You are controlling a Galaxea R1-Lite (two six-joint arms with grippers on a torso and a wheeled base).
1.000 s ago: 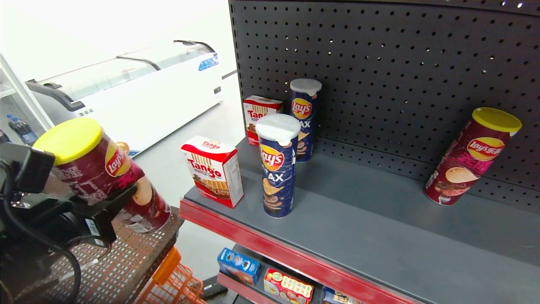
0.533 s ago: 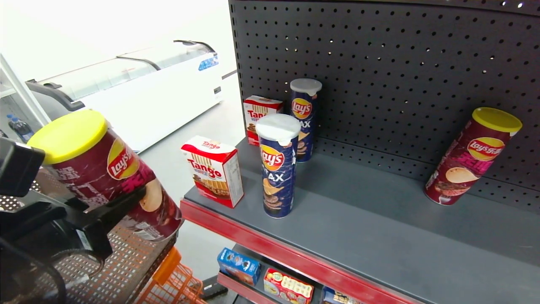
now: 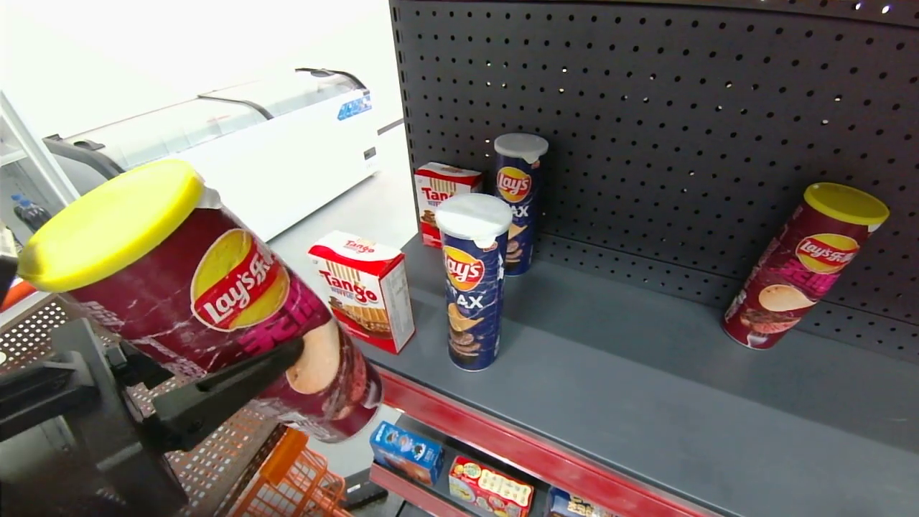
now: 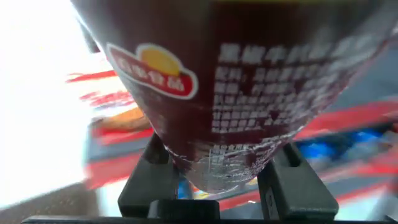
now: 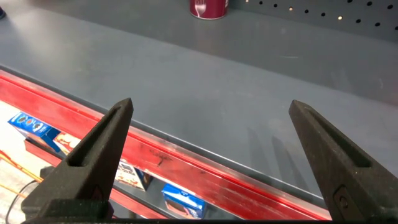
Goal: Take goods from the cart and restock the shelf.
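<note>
Head view: red can (image 3: pixel 215 301) aloft beside the shelf (image 3: pixel 610 380)

Left gripper (image 4: pixel 217 177) fingers pinch the yellow-lidded can, tilted over the cart (image 3: pixel 208 459), just short of the shelf's red edge. Right gripper (image 5: pixel 211 155) fingers spread wide above the shelf board.

The left gripper (image 4: pixel 217 179) is clamped hard on the maroon chip can (image 3: pixel 237 301), with a black finger (image 4: pixel 149 183) pressed to each side of the barrel. From the head camera, the near finger (image 3: pixel 230 388) runs slantwise across the can's underside. The can rides tilted in the grip, lid end up and toward the robot, base end out by the left front corner of the shelf (image 3: pixel 646 388). The left wrist sits low on the robot's left. Over to the right gripper (image 5: pixel 211 109): its fingers are spread wide with nothing between them. It is poised above the shelf's red front edge, pointing toward the back edge.
</note>
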